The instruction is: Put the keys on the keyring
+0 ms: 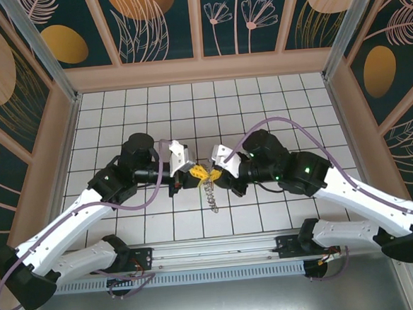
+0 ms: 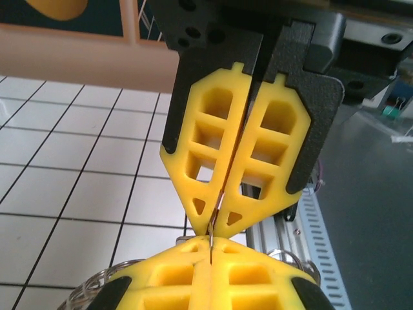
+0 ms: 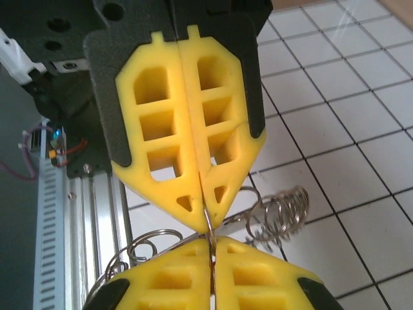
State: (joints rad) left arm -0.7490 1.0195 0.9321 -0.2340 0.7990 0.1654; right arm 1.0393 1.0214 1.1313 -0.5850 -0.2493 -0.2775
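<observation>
While the keyring trails from mid-table toward the near edge, long axis pointing at the bases, a thin strand of it runs between two tips. The left gripper and right gripper meet nose to nose, equally near, the left pinched tight on that strand, the right opening.

Your fingers are matt yellow plastic; the keyring is shiny bare metal wire — tiles smooth, faintly glossy.

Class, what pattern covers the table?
The table has white squares with dark grid lines; best in top external view.
</observation>
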